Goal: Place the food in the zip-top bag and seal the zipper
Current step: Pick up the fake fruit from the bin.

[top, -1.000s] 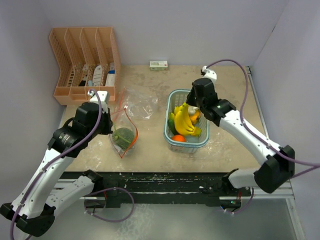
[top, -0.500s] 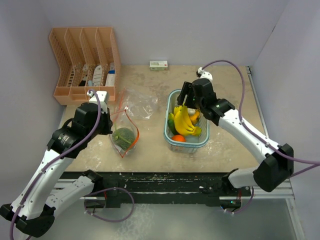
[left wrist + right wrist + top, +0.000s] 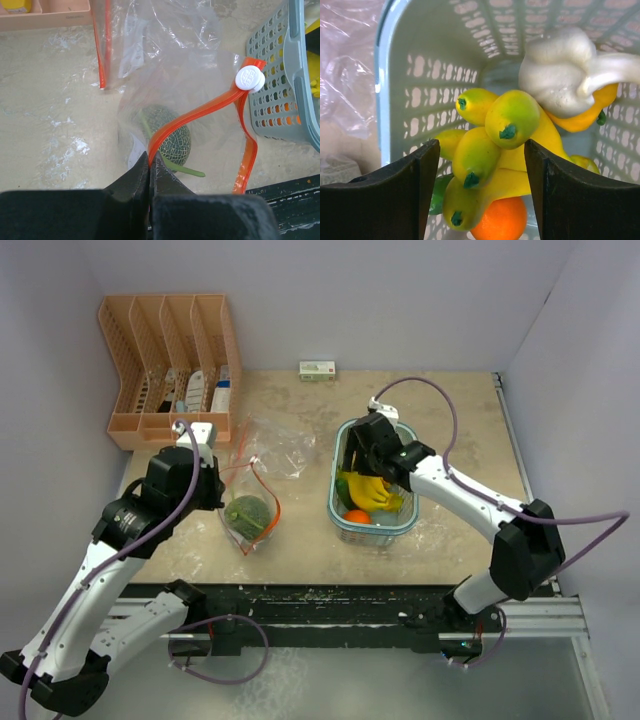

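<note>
Two-finger L gripper (image 3: pixel 150 167) pinches crinkly bag's (image 3: pixel 170 30) orange zip strip (image 3: pixel 200 112); R gripper (image 3: pixel 482 145) spread over smooth curved bananas (image 3: pixel 512 120).

- My beige worktop (image 3: pixel 460 420) shows white scuffs, thickest toward the near edge.
- A peach slotted file rack (image 3: pixel 165 360) stands at its far left corner, by the walls.
- A small box (image 3: pixel 317 369) lies at the far edge, about mid-width.
- A clear zip-top bag (image 3: pixel 285 450) with an orange zipper lies left of centre.
- A light blue mesh basket (image 3: pixel 375 533) sits just beside the bag, on its right.
</note>
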